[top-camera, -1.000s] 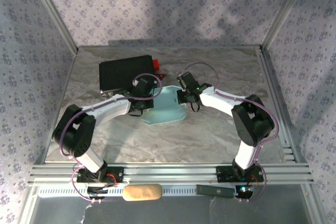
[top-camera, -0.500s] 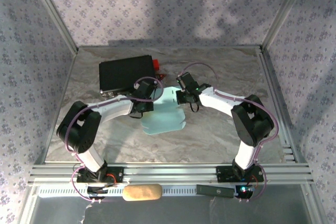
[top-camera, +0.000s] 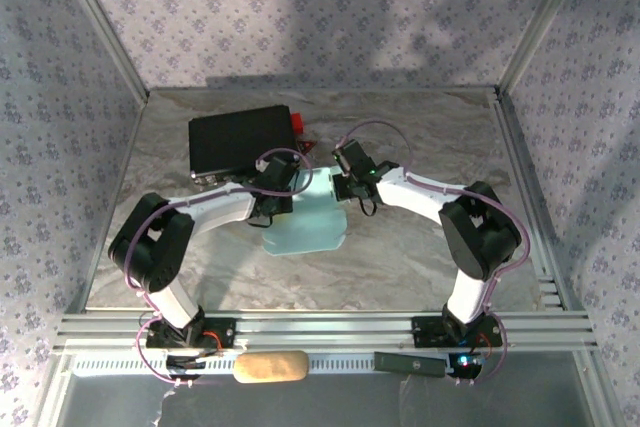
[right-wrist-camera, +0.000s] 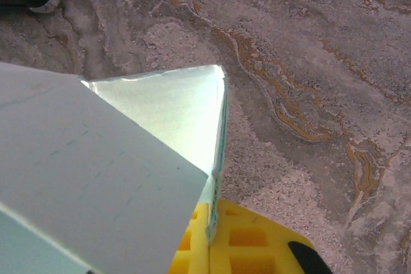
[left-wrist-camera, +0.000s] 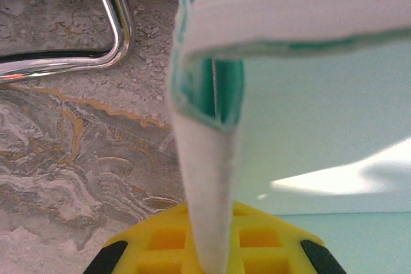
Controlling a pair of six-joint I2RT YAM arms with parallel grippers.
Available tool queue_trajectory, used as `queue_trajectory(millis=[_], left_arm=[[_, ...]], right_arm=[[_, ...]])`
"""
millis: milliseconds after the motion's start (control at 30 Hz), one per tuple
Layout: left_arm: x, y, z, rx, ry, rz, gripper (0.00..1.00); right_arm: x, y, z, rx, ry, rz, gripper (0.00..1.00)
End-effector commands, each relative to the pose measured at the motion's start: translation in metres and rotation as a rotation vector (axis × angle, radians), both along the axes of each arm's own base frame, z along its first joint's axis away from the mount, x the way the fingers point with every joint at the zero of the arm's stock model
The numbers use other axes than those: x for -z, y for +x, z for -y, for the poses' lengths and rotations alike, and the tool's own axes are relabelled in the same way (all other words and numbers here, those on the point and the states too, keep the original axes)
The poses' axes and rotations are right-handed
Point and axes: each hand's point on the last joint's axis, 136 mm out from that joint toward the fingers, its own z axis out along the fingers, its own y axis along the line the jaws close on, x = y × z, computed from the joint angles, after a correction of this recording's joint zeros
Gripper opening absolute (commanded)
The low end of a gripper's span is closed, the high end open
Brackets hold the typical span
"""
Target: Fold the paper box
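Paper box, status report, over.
Left gripper and right gripper both shut on paper box edges. Sheet partly folded. Black case close behind left gripper.

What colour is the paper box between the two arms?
Pale light blue. The paper box shows it best in the top external view.

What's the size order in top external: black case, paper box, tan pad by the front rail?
1-2. black case and paper box: look alike, box partly hidden, so unranked.
3. tan pad, clearly smallest.

text: none readable | labels: none (paper box plain)
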Motion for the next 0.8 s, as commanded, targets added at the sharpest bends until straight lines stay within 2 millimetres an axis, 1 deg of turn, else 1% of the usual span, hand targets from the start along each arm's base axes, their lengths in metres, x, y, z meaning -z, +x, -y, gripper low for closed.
queue_trajectory(millis=[0, 67, 133, 233, 333, 400, 433, 500, 567, 633, 767], left_arm=[[-0.014, -0.011, 0.0, 0.019, 0.053, 0.031, 0.0], [-0.025, -0.014, -0.006, 0.0, 0.089, 0.071, 0.0], [-0.039, -0.019, -0.011, -0.021, 0.1, 0.121, 0.0], [-0.056, -0.026, -0.014, -0.032, 0.102, 0.185, 0.0], [-0.073, -0.032, -0.011, -0.018, 0.115, 0.241, 0.0], [-0.079, -0.036, -0.008, -0.005, 0.118, 0.247, 0.0], [-0.084, -0.036, -0.009, -0.012, 0.136, 0.263, 0.0], [-0.091, -0.038, -0.007, -0.01, 0.151, 0.281, 0.0], [-0.095, -0.04, -0.005, -0.011, 0.158, 0.291, 0.0], [-0.101, -0.042, -0.003, -0.014, 0.166, 0.307, 0.0], [-0.111, -0.047, 0.001, -0.012, 0.17, 0.337, 0.0]], right_arm=[[-0.031, -0.013, -0.011, -0.016, 0.075, 0.039, 0.22], [-0.049, -0.02, -0.002, 0.021, 0.112, 0.067, 0.33], [-0.074, -0.031, 0.006, 0.056, 0.192, 0.102, 0.4], [-0.107, -0.051, 0.018, 0.104, 0.31, 0.144, 0.45], [-0.134, -0.064, 0.034, 0.172, 0.428, 0.183, 0.47], [-0.156, -0.068, 0.033, 0.183, 0.516, 0.195, 0.46], [-0.166, -0.07, 0.029, 0.183, 0.55, 0.19, 0.46], [-0.174, -0.072, 0.018, 0.189, 0.589, 0.159, 0.47], [-0.178, -0.072, 0.007, 0.205, 0.591, 0.133, 0.47], [-0.175, -0.068, 0.005, 0.252, 0.556, 0.113, 0.47], [-0.158, -0.059, 0.001, 0.303, 0.524, 0.075, 0.48]])
